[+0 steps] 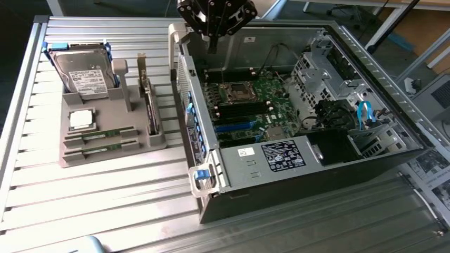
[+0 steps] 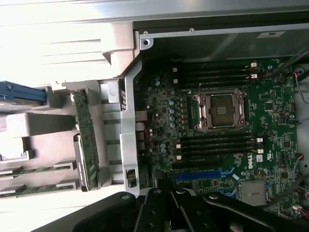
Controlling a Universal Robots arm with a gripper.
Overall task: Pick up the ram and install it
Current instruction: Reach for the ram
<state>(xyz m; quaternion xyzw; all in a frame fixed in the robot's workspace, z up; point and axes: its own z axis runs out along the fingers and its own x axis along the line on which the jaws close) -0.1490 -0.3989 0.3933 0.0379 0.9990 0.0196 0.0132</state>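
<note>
Two thin green ram sticks [image 1: 98, 136] [image 1: 103, 149] lie side by side in slots of the grey holder [image 1: 70, 158] on the exterior view's left. In the wrist view both sticks [image 2: 36, 170] [image 2: 37, 189] sit untouched in the holder. My black gripper [image 1: 212, 48] hangs high over the back wall of the open computer case [image 1: 281, 158], far from the ram. Its fingers [image 2: 159, 205] are shut together with nothing between them. Below it lies the green motherboard [image 2: 164, 116] with black memory slots [image 2: 217, 145] beside the processor socket [image 2: 222, 110].
The holder also carries a hard drive [image 1: 84, 71], a square silver processor chip [image 1: 81, 119] and an upright expansion card [image 1: 149, 103]. Cables and a drive cage [image 1: 351, 116] fill the case's right side. Everything rests on a ribbed metal table [image 1: 105, 200].
</note>
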